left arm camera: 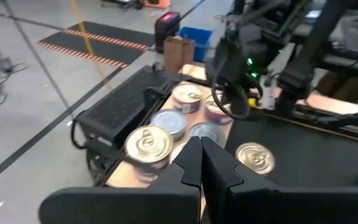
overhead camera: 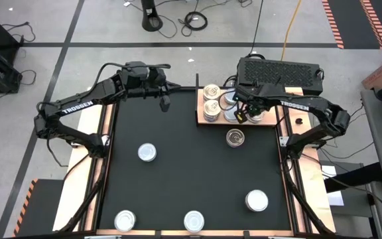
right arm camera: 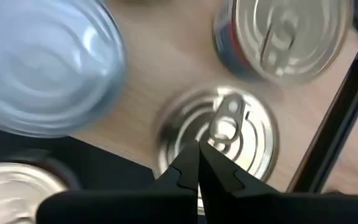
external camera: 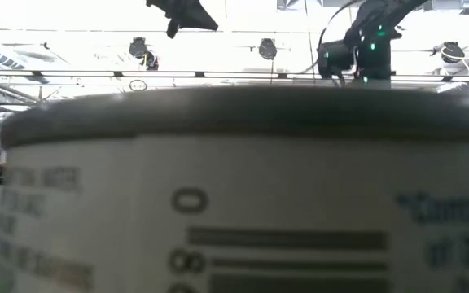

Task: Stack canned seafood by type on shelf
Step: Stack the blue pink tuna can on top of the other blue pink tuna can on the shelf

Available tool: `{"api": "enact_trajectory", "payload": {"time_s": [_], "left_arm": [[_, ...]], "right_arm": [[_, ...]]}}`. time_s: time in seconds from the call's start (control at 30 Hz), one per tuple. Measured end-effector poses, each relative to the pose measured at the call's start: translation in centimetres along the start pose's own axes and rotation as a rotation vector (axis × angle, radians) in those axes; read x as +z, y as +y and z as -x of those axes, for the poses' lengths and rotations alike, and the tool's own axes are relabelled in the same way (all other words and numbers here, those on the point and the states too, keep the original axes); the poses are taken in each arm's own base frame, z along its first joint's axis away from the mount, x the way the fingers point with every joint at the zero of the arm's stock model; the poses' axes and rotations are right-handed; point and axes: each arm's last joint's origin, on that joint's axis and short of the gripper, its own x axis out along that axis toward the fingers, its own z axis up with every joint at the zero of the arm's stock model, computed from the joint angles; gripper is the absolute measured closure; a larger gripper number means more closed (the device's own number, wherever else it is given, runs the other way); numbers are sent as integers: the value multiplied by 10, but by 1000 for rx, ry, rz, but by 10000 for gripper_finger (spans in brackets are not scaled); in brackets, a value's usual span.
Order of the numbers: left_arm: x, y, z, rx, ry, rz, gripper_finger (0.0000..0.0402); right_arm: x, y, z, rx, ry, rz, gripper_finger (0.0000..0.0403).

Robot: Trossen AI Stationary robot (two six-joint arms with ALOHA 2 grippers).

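**K:** Wood shelf at the back right of the worktop carries a cluster of tins. Right claw hangs over the shelf's front edge, fingers pinched together, holding nothing. Its wrist view looks straight down on a gold pull-tab tin on the wood.

**M:** Left arm?

**K:** Moving at the back, left claw also closed and empty, just off the shelf's left end. Starting to open.

**M:** Loose stock?

**K:** One gold-top tin just in front of the shelf, four pale-topped tins further out: one mid-left, one right, two along the front edge. (The front-middle one probably sits right against the low camera, which sees little but a label.)

**M:** So what's the move?

**K:** My read: the right arm is between picks. Nearest gold-top looks like the sensible next one. Spread the fingers before descending, come down centred over the rim, not the tab. Match it to a gold top on the shelf and set it flat and concentric, or the stack could slide.

**M:** Risk?

**K:** Crowded shelf. A wide claw may nudge neighbours, so approach vertically.
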Motion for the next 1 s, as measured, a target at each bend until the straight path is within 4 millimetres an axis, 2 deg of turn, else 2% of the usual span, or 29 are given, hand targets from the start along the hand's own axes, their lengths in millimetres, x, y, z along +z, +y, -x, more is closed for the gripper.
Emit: {"api": "enact_trajectory", "payload": {"time_s": [0.13, 0.23, 0.33, 0.5, 0.6, 0.7, 0.87, 1.0], "left_arm": [[6, -9, -1, -57, -59, -14, 390], [8, -21, -7, -129, -100, -35, 385], [6, -38, -21, -234, -116, -113, 383], [-15, -76, -59, -346, -73, -280, 382], [-30, -95, -88, -328, -17, -331, 376], [-40, -114, -117, -364, 29, -346, 354], [-44, -154, -159, -449, 44, -473, 287], [-55, -173, -194, -418, 109, -598, 238]], "right_arm": [[1, -7, 33, 40, -58, -21, 403], [-7, -14, 62, 75, -98, -46, 403], [-22, -19, 90, 138, -151, -79, 403], [-57, -26, 124, 300, -237, -156, 403], [-75, -30, 137, 388, -264, -193, 403], [-88, -33, 145, 441, -289, -218, 403], [-99, -33, 151, 488, -297, -211, 403], [-102, -32, 152, 489, -293, -188, 403]]}}
